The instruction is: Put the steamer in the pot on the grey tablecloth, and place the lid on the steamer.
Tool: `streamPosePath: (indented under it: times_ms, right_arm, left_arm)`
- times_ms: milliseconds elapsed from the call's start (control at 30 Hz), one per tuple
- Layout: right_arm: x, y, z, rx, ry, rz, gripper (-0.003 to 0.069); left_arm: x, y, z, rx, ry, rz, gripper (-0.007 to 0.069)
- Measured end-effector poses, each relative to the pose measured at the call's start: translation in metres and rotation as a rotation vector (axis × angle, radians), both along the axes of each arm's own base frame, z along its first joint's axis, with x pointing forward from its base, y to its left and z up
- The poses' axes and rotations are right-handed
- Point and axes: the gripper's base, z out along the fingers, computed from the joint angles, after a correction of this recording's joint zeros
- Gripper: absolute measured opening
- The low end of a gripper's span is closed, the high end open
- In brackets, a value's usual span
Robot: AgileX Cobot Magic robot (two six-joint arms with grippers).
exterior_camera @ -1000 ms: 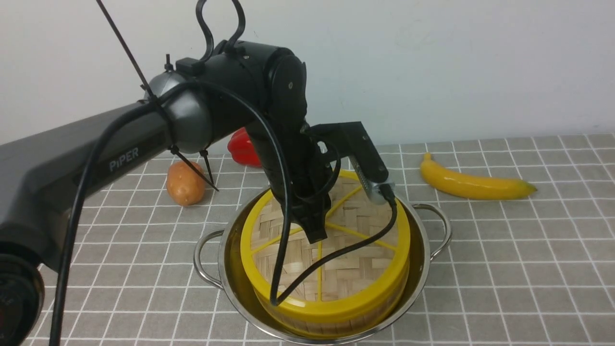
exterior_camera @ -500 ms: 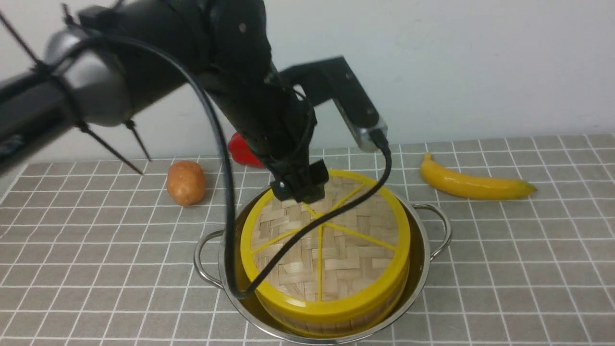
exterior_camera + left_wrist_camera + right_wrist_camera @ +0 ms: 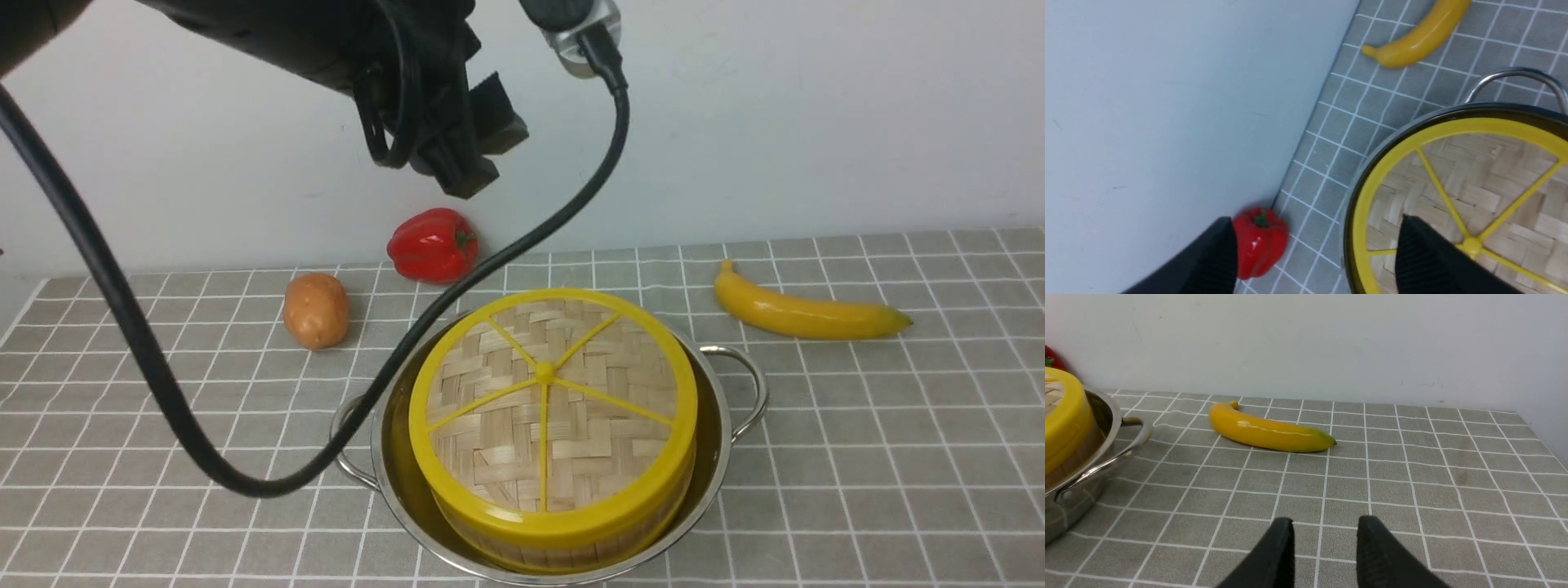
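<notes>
A woven lid (image 3: 552, 408) sits level on the steamer (image 3: 563, 535), which rests inside the steel pot (image 3: 718, 457) on the grey tablecloth (image 3: 882, 457) nearest the camera, yellow rim lining up with yellow rim; the basket's contents are hidden beneath it. Judged from this layout, both placements look complete and the step in hand is the retreat, so the next move calls only for clearing the arm and its trailing cable (image 3: 147, 359) without nudging the lid. Above and behind the pot, the left gripper (image 3: 465, 151) hangs high against the wall, its jaws spread wide and holding nothing. Farther back lie a potato (image 3: 315, 310), a red pepper (image 3: 433, 245) and a banana (image 3: 804, 314). The right gripper (image 3: 1325, 555), seen only by its own wrist camera, hovers low over bare cloth with fingers parted and apparently empty.
</notes>
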Motion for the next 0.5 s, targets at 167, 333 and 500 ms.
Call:
streamPosePath:
  times_ms: [167, 333, 500]
  right_arm:
    - [0.000, 0.000, 0.000, 0.002, -0.001, 0.000, 0.0243]
    - [0.000, 0.000, 0.000, 0.002, -0.001, 0.000, 0.0243]
    - [0.000, 0.000, 0.000, 0.002, -0.002, 0.000, 0.0243]
  left_arm:
    - [-0.002, 0.003, 0.005, 0.000, -0.051, -0.002, 0.0343]
    - [-0.037, 0.024, 0.030, -0.042, -0.122, 0.001, 0.0269]
    - [-0.124, 0.079, 0.089, -0.308, -0.254, 0.056, 0.0183]
